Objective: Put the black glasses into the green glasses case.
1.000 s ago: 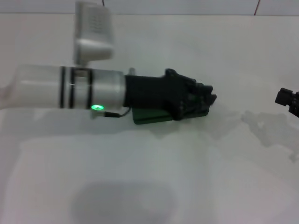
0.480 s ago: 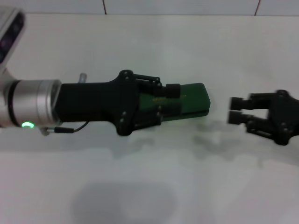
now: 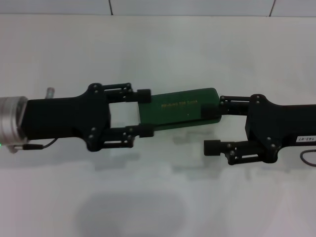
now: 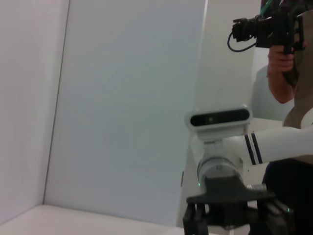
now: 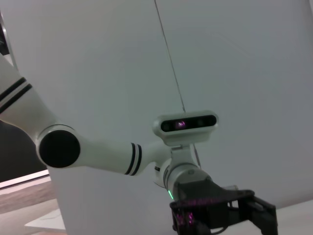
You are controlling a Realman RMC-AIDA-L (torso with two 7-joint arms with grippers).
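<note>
The green glasses case (image 3: 180, 108) lies closed on the white table, gold lettering on its lid, long side running left to right. My left gripper (image 3: 144, 112) reaches in from the left, open, with its fingers (image 3: 144, 94) high above the case's left end. My right gripper (image 3: 212, 129) reaches in from the right, open. Its far finger (image 3: 212, 111) is high above the case's right end and its near finger (image 3: 213, 146) is off the case, over bare table. The black glasses are not in view.
The white table (image 3: 163, 197) runs to a tiled wall at the back. The left wrist view shows the right arm's wrist camera (image 4: 218, 119) and a person holding a camera (image 4: 274, 29). The right wrist view shows the left arm's wrist camera (image 5: 186, 125).
My left gripper has pulled back to the left, high above the case, and spread its fingers. My right gripper has moved left to high above the case's right end.
</note>
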